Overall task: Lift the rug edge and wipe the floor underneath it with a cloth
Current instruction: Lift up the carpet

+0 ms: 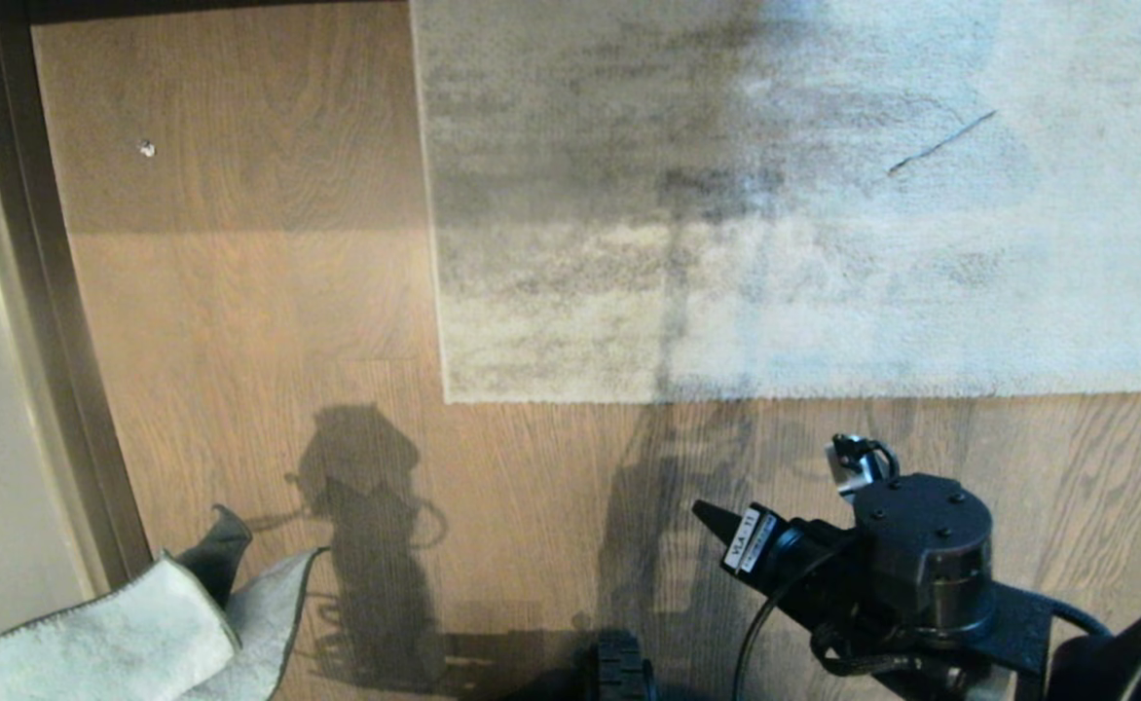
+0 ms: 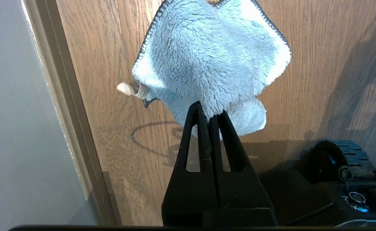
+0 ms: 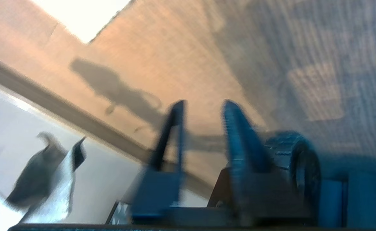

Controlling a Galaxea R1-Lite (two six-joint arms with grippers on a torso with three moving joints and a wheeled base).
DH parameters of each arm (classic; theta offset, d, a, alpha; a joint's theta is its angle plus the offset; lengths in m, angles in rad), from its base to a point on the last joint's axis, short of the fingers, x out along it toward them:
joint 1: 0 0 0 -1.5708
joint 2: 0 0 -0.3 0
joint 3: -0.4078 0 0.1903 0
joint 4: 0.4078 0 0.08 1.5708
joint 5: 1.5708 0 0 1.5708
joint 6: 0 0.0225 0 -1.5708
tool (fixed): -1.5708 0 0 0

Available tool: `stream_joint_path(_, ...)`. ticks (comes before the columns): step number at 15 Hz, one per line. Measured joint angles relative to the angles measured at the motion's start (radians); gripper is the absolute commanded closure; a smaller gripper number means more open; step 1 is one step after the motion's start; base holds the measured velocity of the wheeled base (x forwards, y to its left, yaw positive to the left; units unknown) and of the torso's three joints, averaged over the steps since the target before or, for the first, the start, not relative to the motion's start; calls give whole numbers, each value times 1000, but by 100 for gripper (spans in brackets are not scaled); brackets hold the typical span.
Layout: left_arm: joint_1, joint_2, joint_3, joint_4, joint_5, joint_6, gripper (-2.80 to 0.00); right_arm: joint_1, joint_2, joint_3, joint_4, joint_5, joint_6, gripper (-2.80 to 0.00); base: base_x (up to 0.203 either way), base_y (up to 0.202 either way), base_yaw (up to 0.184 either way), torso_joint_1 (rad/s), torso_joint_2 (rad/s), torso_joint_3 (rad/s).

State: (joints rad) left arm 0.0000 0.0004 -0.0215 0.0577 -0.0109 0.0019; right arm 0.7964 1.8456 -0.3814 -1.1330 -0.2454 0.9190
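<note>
We note the left gripper (image 2: 209, 117) nearest, clamped on the cloth (image 2: 213, 57), hanging near the baseboard (image 1: 55, 321). The right gripper (image 3: 202, 112), fingers apart and empty, hovers over the floor (image 1: 239, 321) near the rug edge (image 1: 726, 394), which lies flat.

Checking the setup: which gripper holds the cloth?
The left gripper: its fingers are shut on the cloth, while the right gripper stands open and empty.

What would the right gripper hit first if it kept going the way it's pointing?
Probably bare floor. The right gripper, empty, points left, short of the rug edge; beyond hangs the cloth, depth unclear.
</note>
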Motion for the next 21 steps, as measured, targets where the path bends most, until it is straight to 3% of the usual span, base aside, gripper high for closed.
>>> stream_joint_path(4,0,0,0,0,0,0,0,45,81,-39,-19,-145,48,-280,0,0,0,0,0,0)
stream_joint_path(8,0,0,0,0,0,0,0,65,185,-38,-251,-223,24,-280,0,0,0,0,0,0)
stream_joint_path(11,0,0,0,0,0,-1,0,66,252,-37,-386,-242,-57,-280,0,0,0,0,0,0)
stream_joint_path(21,0,0,0,0,0,0,0,15,359,-219,-389,-254,-190,-280,0,0,0,0,0,0)
